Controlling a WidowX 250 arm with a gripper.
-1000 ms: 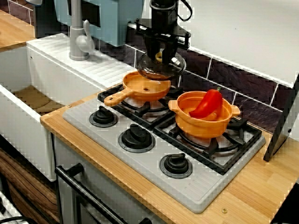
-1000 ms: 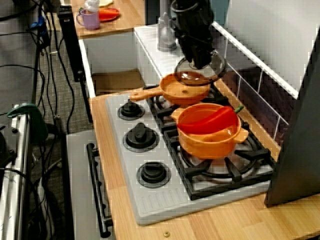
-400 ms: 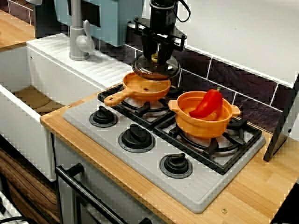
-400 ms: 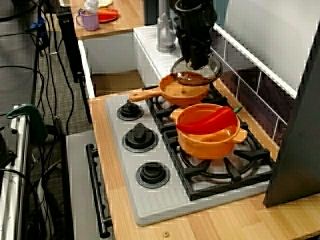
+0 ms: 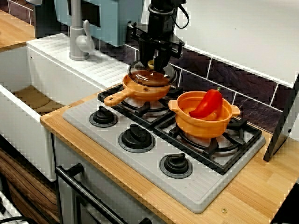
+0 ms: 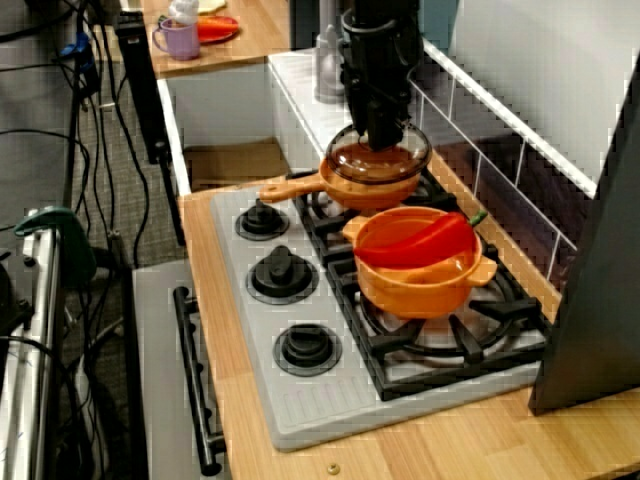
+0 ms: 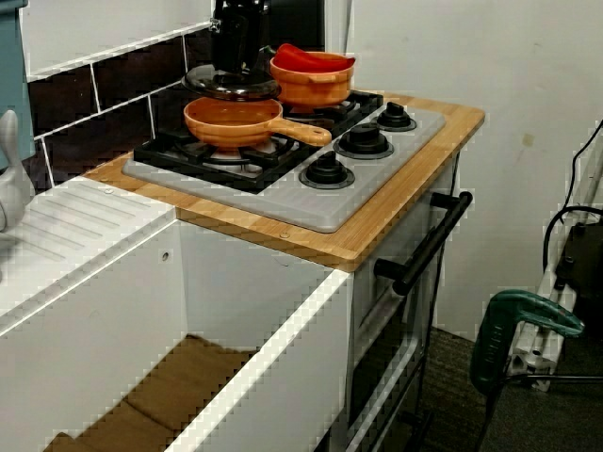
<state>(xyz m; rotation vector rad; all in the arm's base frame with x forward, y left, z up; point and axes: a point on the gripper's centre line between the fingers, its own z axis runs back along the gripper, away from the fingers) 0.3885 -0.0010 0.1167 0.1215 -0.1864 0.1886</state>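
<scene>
Nearest on the wooden desk (image 5: 261,186) are the stove knobs (image 5: 136,136). Past them an orange pot (image 5: 205,125) holds a red pepper (image 5: 208,102). Further back sits the orange frying pan (image 5: 145,94). The glass lid (image 5: 152,76) hangs low over it, apparently not yet seated flat and not released. The tool (image 5: 155,64) is clamped on the lid's knob. No brand or writing is legible.

My arm (image 5: 161,18) drops straight down over the glass lid (image 5: 145,78), and the black wrist is upright in both the view from the stove's front and the view from its far end. My gripper (image 5: 155,65) points down at the lid's centre. Its fingers (image 5: 162,55) are clamped on the lid's top knob, palm directly above the lid.
</scene>
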